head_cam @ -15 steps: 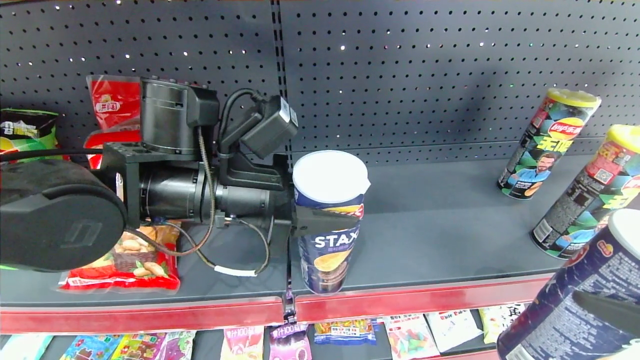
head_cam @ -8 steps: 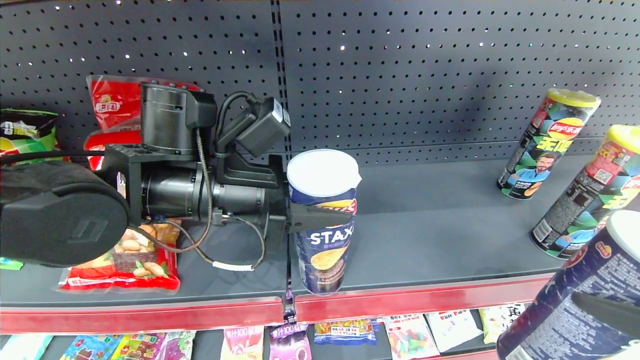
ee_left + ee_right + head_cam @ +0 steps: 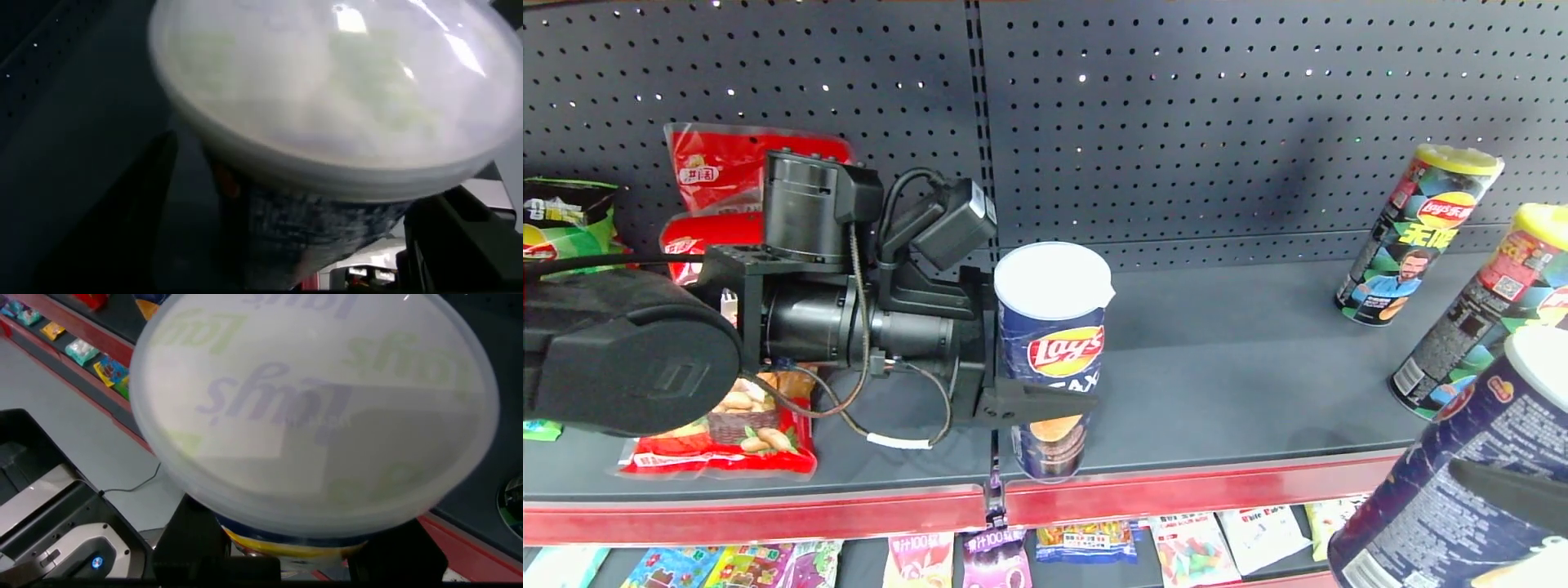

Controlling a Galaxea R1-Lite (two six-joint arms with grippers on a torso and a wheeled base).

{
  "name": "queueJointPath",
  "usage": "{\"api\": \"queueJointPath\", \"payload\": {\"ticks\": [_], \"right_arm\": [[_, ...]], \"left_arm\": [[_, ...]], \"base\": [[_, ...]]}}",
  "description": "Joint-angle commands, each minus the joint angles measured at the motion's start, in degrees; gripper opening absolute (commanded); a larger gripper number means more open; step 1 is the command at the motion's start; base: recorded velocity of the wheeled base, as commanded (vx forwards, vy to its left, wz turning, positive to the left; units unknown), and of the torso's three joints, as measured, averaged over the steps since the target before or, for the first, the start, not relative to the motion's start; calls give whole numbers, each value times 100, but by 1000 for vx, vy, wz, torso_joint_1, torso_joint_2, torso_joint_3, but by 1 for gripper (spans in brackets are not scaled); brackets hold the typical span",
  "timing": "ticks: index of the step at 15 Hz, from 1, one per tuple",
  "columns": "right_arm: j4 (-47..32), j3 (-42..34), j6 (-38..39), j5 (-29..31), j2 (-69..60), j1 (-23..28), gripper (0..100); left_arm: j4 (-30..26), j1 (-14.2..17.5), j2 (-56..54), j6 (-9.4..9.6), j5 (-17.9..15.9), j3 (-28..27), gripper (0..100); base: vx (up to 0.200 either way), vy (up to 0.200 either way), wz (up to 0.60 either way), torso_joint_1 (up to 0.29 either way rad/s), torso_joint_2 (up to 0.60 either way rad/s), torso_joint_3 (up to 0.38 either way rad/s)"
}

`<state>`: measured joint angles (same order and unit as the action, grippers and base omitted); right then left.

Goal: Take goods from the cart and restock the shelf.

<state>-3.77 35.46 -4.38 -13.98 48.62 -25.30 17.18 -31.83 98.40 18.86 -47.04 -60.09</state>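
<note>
As right hand (image 3: 1474, 490) clasps raised can (image 3: 1441, 445), shelved can (image 3: 1054, 322) shows logo (image 3: 1065, 351).

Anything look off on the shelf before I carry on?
The blue chips can at the left gripper stands right at the shelf's front lip, far forward of the yellow-lidded can near the back panel. Nothing looks spilled or dented.

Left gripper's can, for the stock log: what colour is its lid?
White lid, clearest in the head view.
</note>
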Motion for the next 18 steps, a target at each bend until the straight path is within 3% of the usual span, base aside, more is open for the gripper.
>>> {"api": "queueJointPath", "payload": {"ticks": [1, 6, 9, 10, 12, 18], "right_arm": [[8, 339, -11, -17, 429, -10, 0], [16, 1534, -28, -34, 1695, -28, 0], [51, 2553, -46, -43, 2838, -142, 0], [51, 2553, -46, -43, 2838, -142, 0], [183, 3362, -81, -175, 3699, -239, 0], [183, 4645, -178, -263, 4982, -582, 0]], "left_arm": [[23, 98, -102, 4, 11, 94, 100], [23, 485, -779, -5, 46, 990, 100], [14, 845, -1473, -23, 46, 1878, 100], [14, 845, -1473, -23, 46, 1878, 100], [14, 1118, -1904, -58, 55, 2326, 100], [-4, 1346, -2255, -75, 143, 2476, 100]], "base": [[0, 0, 0, 0, 0, 0], [0, 0, 0, 0, 0, 0], [0, 0, 0, 0, 0, 0], [0, 0, 0, 0, 0, 0], [0, 0, 0, 0, 0, 0], [0, 0, 0, 0, 0, 0]]}}
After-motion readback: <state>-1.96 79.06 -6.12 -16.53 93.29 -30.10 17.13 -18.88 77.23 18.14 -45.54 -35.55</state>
